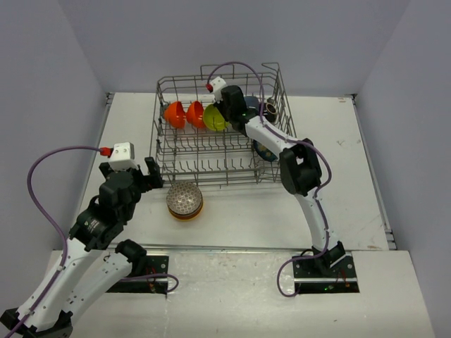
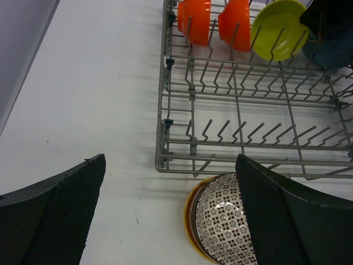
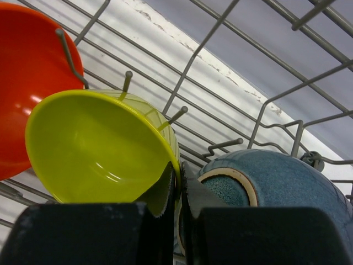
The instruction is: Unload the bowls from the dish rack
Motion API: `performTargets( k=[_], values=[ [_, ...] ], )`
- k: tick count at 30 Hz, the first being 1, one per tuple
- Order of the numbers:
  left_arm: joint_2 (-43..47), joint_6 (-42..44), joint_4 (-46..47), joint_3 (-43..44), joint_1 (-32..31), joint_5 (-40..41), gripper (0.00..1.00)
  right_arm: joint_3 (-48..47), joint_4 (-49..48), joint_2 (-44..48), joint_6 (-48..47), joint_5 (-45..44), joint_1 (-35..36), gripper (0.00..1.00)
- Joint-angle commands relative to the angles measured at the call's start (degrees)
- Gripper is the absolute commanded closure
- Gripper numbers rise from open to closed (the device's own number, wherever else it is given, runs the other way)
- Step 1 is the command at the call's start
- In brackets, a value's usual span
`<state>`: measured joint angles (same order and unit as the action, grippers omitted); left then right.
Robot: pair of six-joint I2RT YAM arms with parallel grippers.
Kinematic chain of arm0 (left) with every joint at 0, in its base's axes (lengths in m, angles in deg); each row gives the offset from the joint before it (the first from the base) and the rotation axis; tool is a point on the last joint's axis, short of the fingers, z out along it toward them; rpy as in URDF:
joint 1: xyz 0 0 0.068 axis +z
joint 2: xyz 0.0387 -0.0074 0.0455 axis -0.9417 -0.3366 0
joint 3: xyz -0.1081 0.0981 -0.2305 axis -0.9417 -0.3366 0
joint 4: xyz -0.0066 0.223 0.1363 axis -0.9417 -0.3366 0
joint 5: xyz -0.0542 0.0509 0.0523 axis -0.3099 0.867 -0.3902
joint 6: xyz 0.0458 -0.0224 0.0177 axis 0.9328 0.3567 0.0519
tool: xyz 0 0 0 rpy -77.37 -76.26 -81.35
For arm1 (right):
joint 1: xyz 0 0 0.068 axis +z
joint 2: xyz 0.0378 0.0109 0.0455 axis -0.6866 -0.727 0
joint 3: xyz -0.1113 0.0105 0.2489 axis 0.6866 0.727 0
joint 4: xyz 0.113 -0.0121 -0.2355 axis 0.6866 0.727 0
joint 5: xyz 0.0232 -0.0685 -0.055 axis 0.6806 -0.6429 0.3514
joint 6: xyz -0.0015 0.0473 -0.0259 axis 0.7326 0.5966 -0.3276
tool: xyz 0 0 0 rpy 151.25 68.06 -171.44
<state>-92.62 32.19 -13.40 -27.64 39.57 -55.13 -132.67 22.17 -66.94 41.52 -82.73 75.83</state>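
Since the yellow-green bowl is standing on edge in the dish rack, the right gripper is pinching its rim.

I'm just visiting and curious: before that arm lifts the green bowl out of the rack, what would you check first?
1. Right pincer shut on the yellow-green bowl rim: ok.
2. Bowl free of the dish rack tines: not ok, tines stand against it.
3. Gap to the blue bowl beside it: not ok, little room.
4. Left pincer open, outside the rack: ok.
5. Bare table beside the patterned bowl for setting down: ok.
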Motion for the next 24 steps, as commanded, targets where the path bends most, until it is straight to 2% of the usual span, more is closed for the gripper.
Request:
performTargets(
  k=[1,20,24],
  values=[
    [0.0,1.17,1.52,-0.7,0.09,0.88,0.0,0.01,-3.74,6.58,1.18,-3.22,-0.48,1.0],
    [-0.18,1.17,1.61,-0.61,0.09,1.15,0.0,-8.86,2.75,13.43,7.24,-2.79,-0.48,1.0],
    [-0.44,1.17,1.52,-0.52,0.09,1.41,0.0,-7.21,7.05,19.22,11.88,-1.12,-0.48,1.0]
  ],
)
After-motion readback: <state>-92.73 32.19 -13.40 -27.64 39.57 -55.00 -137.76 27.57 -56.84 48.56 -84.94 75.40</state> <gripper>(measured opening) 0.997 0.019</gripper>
